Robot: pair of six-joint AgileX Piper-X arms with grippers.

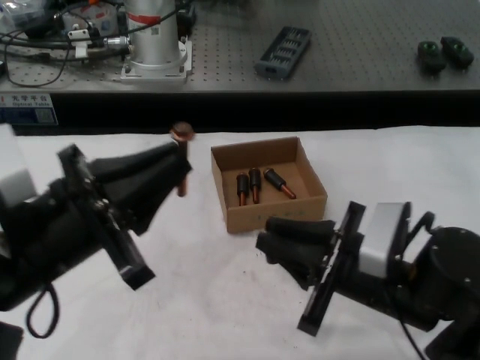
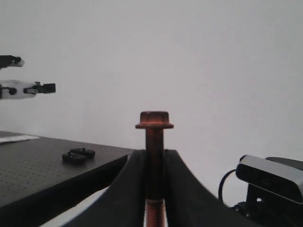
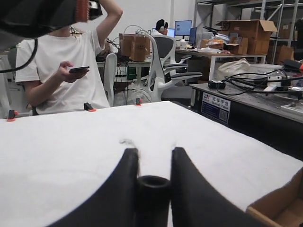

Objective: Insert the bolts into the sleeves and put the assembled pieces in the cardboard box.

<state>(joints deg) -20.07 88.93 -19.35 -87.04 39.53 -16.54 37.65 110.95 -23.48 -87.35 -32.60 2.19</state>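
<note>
Now the left gripper (image 1: 181, 163) clamps an upright bolt (image 2: 154, 137) beside the box (image 1: 274, 214), toward the table's (image 1: 420, 165) far edge. The right gripper (image 3: 154, 152) pinches a sleeve (image 3: 153, 187) nearer the front edge. Three pieces (image 1: 255, 184) lie in the box.

A blue-and-white label (image 1: 28, 109) is stuck on the front edge of the dark perforated surface (image 1: 337, 45), well beyond the left hand (image 1: 182, 166) and off to its left. It bears a row of large characters with finer print beneath, too small to make out. A like white-and-blue label (image 3: 215, 105) stands on the side of a dark surface (image 3: 265, 111), well beyond the right hand (image 3: 154, 163); its lines cannot be made out. Nothing else is legible.
</note>
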